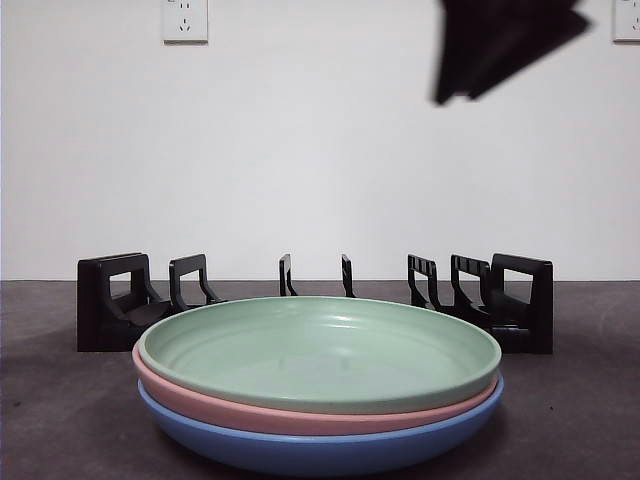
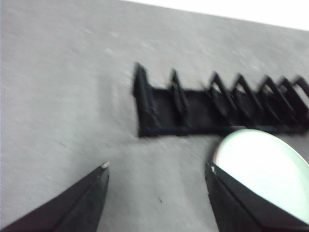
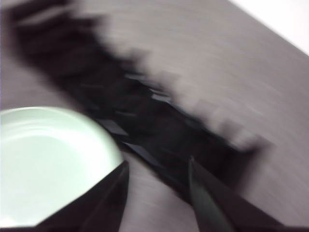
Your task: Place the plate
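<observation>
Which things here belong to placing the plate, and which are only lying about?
For the job: green plate, on top of the stack; black rack behind it; right hand, open, above.

Not in use: pink plate; blue plate; wall socket; left hand, open.

Bare table point(image 1: 60, 420) left and right of the plate stack point(image 1: 320, 400) — black rack point(image 1: 310, 300) blocks the far side.
</observation>
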You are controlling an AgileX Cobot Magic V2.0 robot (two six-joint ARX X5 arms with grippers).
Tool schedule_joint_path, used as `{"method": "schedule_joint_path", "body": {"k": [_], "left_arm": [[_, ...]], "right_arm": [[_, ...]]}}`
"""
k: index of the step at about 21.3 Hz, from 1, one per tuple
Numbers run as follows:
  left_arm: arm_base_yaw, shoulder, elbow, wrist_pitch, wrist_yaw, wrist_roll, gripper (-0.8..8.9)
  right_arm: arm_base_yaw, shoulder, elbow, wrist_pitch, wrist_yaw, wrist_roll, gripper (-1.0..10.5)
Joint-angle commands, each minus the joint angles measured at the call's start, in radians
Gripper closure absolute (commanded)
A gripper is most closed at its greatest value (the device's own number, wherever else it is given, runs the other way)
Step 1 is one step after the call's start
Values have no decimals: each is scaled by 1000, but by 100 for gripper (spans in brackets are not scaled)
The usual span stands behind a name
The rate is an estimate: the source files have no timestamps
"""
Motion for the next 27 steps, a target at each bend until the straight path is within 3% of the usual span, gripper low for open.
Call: {"method": "schedule_joint_path", "body": {"k": [1,6,10,11,12,27], "left_arm": [[-3,6,14,30,-27,0,504],[-4,12,14,66,-82,4,504],[-4,11,14,66,-81,4,530],[-4,12,14,63,-76,5,796],[-4,11,14,66,-75,6,802],[-5,11,14,74,-75,6,806]], "right_arm": [[-102,-60,-47,0,-21,32,742],[-305,-241,-161,-13,-80,74,740],[-333,-304,-159,-103,-79,75,768],[-332,-313,-159,-114,-83,72,969],[-331,-317,-159,-111,-85,66,926],[-331,-319,-159,-103,-78,67,926]]}}
